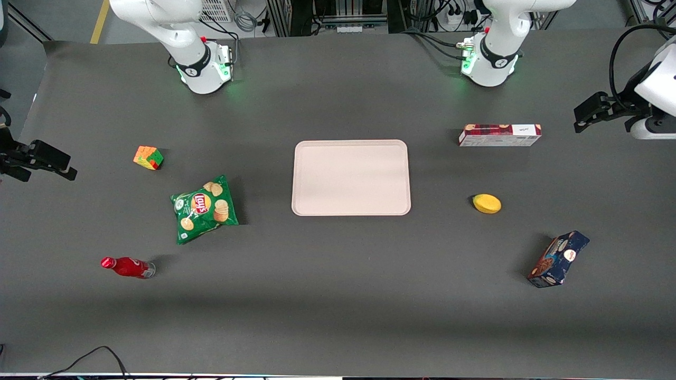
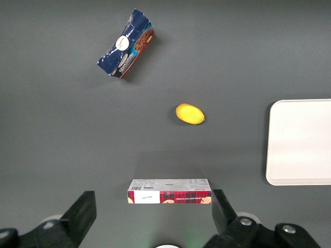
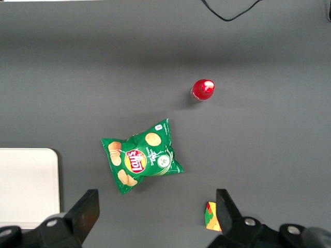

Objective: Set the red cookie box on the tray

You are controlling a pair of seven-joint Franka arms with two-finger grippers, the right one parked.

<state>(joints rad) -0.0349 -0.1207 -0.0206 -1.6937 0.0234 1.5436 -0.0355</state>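
The red cookie box [image 1: 499,134] lies flat on the dark table, toward the working arm's end from the tray [image 1: 351,177], its white end panel pointing away from the tray. The pale tray sits mid-table with nothing on it. My left gripper [image 1: 581,120] hangs high over the table's edge at the working arm's end, well apart from the box. In the left wrist view the gripper [image 2: 153,206] is open, its two dark fingers [image 2: 83,212] spread wider than the red cookie box [image 2: 169,191] far below them. The tray's edge [image 2: 300,142] shows there too.
A yellow lemon-like fruit [image 1: 487,203] lies nearer the front camera than the red box. A dark blue cookie box [image 1: 559,258] lies nearer still. Toward the parked arm's end are a green chips bag [image 1: 205,208], a puzzle cube [image 1: 148,157] and a red bottle [image 1: 127,267].
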